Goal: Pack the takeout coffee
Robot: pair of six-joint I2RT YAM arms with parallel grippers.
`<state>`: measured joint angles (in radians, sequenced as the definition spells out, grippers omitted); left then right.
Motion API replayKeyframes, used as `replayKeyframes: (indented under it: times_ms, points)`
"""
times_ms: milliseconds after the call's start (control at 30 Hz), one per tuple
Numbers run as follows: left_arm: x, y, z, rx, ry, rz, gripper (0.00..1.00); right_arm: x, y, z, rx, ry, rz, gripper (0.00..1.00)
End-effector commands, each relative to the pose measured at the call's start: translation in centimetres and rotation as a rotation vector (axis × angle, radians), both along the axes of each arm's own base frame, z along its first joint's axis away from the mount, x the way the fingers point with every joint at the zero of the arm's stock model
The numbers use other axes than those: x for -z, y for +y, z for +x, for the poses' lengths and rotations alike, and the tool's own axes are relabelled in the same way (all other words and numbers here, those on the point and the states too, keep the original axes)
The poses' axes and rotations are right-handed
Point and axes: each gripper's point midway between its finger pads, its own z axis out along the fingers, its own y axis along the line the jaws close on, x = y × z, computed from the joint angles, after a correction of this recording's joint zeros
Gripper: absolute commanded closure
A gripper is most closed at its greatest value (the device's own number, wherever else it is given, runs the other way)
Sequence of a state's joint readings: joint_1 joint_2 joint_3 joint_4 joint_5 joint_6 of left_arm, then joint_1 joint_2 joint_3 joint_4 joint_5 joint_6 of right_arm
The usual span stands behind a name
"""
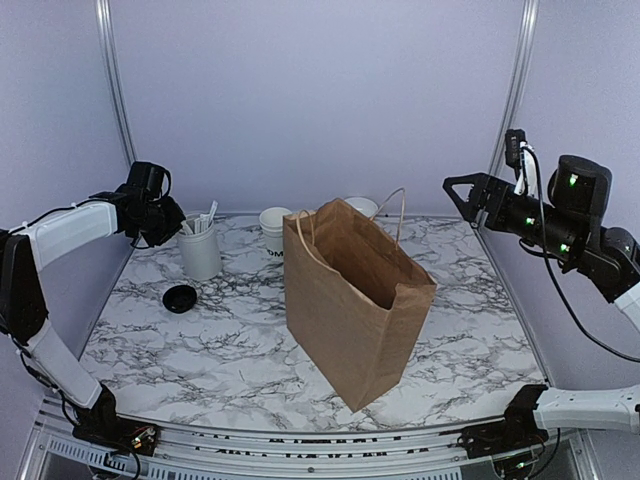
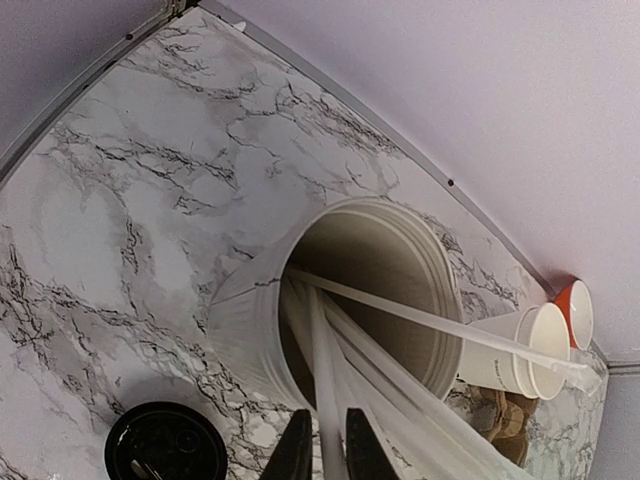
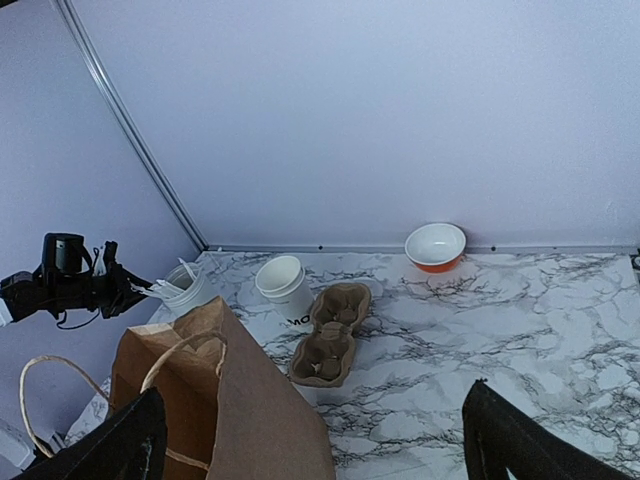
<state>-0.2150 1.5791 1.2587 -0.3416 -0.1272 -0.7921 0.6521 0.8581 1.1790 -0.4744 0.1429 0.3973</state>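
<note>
The takeout coffee cup is in view in every frame. A brown paper bag (image 1: 355, 300) stands open in the middle of the table, also low in the right wrist view (image 3: 230, 400). My left gripper (image 1: 172, 222) hangs over the tall white utensil holder (image 1: 200, 250) at the back left. In the left wrist view its jaws (image 2: 330, 455) are closing on a thin white utensil (image 2: 325, 400) that sticks out of the holder (image 2: 250, 310). My right gripper (image 1: 460, 190) is raised at the back right, open and empty (image 3: 312, 390).
A lidless white cup (image 1: 275, 230) with dark lettering stands behind the bag. A black lid (image 1: 180, 298) lies on the table in front of the holder. A cardboard cup carrier (image 3: 330, 335) lies beside the cup, and an orange bowl (image 3: 435, 245) sits by the back wall.
</note>
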Motion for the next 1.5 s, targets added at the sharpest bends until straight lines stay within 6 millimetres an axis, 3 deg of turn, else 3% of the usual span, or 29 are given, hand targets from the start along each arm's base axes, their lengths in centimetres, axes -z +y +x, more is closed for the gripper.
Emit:
replayKeyframes:
  times_ms: [0, 300, 633, 1467]
  points:
    - [-1.2, 0.0, 0.7, 0.01, -0.035, -0.002, 0.88, -0.8, -0.5, 0.1, 0.022, -0.011, 0.018, 0.0]
    - [-1.6, 0.1, 0.1, 0.021, -0.044, 0.012, 1.0, -1.0, -0.5, 0.2, 0.023, -0.015, 0.013, 0.0]
    - [-3.9, 0.9, -1.1, 0.03, -0.061, 0.06, 1.0, -1.1, -0.4, 0.2, 0.021, -0.02, 0.013, 0.0]
    - [-7.3, 2.3, -4.3, 0.107, -0.024, 0.221, 1.0, -0.4, 0.8, 1.1, -0.008, -0.008, -0.016, 0.0]
